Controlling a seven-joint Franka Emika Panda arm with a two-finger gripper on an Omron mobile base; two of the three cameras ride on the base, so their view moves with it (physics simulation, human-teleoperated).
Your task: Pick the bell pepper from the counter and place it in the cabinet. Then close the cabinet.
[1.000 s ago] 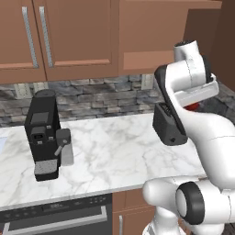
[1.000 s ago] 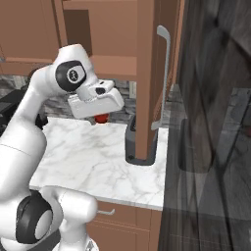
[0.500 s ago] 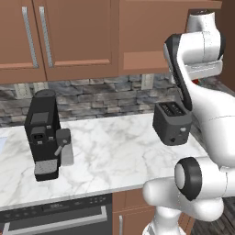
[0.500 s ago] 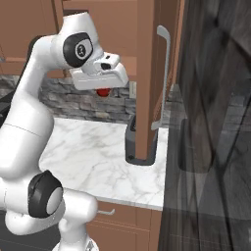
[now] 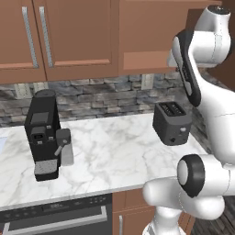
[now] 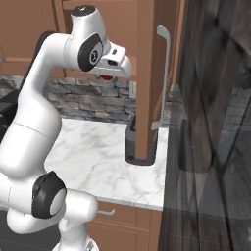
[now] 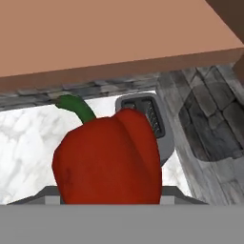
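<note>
A rendered home kitchen was indicated: marble counter (image 5: 114, 151), stone backsplash (image 5: 101, 94), wooden wall cabinets (image 5: 69, 36); toaster (image 5: 172, 123), coffee machine (image 5: 45, 133) and oven front (image 5: 55, 215) were seen below the raised hand.

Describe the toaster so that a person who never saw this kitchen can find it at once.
Look at the white marble counter under the brown wall cabinets. At its right end, near the stone backsplash, stands the toaster, a small dark grey box with two slots on top. The black coffee machine at the left end is taller and narrower, with no slots.
</note>
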